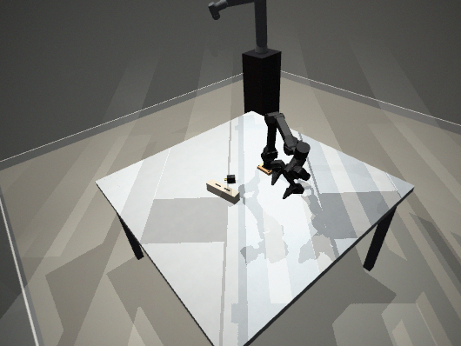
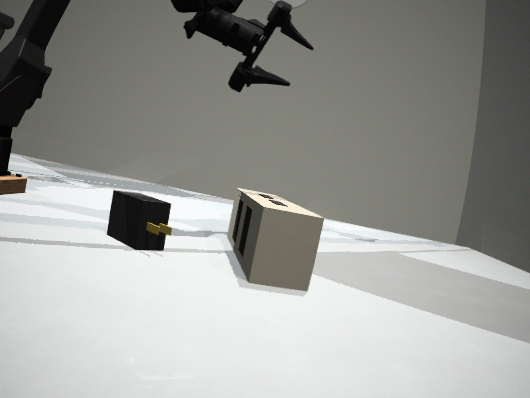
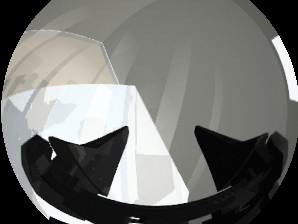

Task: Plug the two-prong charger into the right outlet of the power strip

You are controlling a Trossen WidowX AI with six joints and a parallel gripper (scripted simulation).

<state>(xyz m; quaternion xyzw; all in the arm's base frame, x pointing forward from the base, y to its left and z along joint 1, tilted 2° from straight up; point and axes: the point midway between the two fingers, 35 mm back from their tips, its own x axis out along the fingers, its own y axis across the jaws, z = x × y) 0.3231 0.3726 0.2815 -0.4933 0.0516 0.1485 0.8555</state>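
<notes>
The black charger (image 1: 231,178) (image 2: 135,220) lies on the table, its two brass prongs (image 2: 159,229) pointing toward the power strip side. The beige power strip (image 1: 222,192) (image 2: 286,245) stands beside it, apart from it. Dark slots show on the strip's top and, in the exterior view, on its side facing the charger. My gripper (image 1: 279,191) (image 2: 301,67) (image 3: 162,130) is open and empty, raised high above the table and well away from the charger. The wrist view shows neither the charger nor the strip.
The white table (image 1: 187,269) (image 2: 225,340) carries everything. The arm's orange-brown base plate (image 1: 264,169) (image 2: 12,185) sits near the charger. A dark pedestal (image 1: 262,83) with another grey arm stands beyond the table's back corner. The table edge and room wall show in the wrist view.
</notes>
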